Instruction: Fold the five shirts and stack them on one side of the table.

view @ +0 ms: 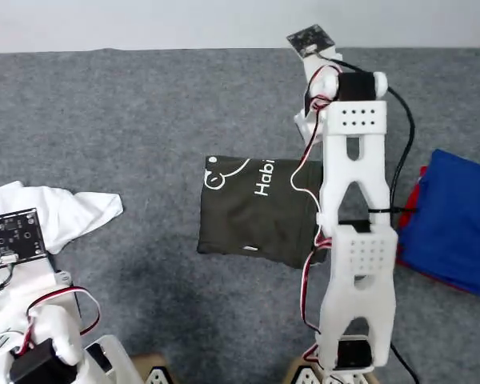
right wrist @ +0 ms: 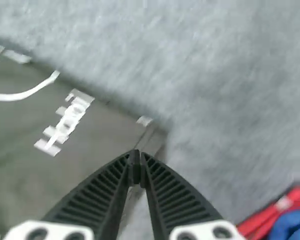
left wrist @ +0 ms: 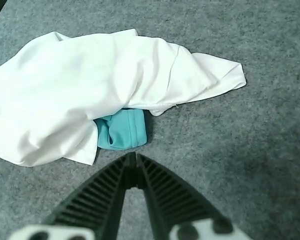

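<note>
We log the table (view: 144,104): grey, felt-like top. L side: white shirt (view: 72,212), crumpled, w/ a teal shirt (left wrist: 122,130) poking out from under it. Centre: dark shirt (view: 248,212), folded flat, white print up. R edge: red shirt (right wrist: 270,217) on the felt, blue shirt (view: 456,216) atop it.

White arms (view: 357,240), black ribbed jaws
</note>
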You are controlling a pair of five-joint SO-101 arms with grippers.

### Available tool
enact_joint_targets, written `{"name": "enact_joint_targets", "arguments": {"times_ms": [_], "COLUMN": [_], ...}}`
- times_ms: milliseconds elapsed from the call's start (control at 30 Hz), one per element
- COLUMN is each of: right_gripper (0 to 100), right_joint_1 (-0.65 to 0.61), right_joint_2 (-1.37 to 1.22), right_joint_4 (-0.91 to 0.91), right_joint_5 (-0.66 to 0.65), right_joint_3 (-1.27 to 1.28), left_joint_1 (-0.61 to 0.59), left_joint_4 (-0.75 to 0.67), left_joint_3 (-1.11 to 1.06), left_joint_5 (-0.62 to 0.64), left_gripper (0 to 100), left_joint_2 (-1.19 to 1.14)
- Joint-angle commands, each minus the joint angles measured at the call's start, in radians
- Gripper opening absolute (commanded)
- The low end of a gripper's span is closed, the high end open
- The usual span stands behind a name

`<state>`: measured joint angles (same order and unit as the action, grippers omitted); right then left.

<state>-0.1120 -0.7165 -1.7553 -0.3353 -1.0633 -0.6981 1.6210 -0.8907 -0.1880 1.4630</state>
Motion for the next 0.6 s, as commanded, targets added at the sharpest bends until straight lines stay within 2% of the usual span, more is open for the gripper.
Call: {"name": "enact_joint_targets", "arguments": {"times_ms": [0, 133, 267, 567], "right_gripper": [0.9, 0.9, 0.9, 0.9], "right_joint_1": [-0.059, -0.150, -0.202, -0.153], "right_joint_2": [0.272, 0.414, 0.414, 0.337], "right_joint_4": [-0.042, -0.031, 0.041, 0.272], "right_joint_5": [0.078, 0.143, 0.193, 0.169], "right_joint_3": [0.367, 0.684, 0.872, 1.099], "left_joint_1": [-0.002, -0.002, -0.002, -0.002], "left_joint_4": [-0.025, -0.025, -0.023, -0.018], "left_joint_3": [0.005, 0.001, 0.005, -0.001], "left_joint_5": [-0.012, -0.012, -0.014, -0.054], "left_gripper": [1, 1, 1, 1], "left_joint_2": [0.003, 0.003, 0.003, 0.003]}}
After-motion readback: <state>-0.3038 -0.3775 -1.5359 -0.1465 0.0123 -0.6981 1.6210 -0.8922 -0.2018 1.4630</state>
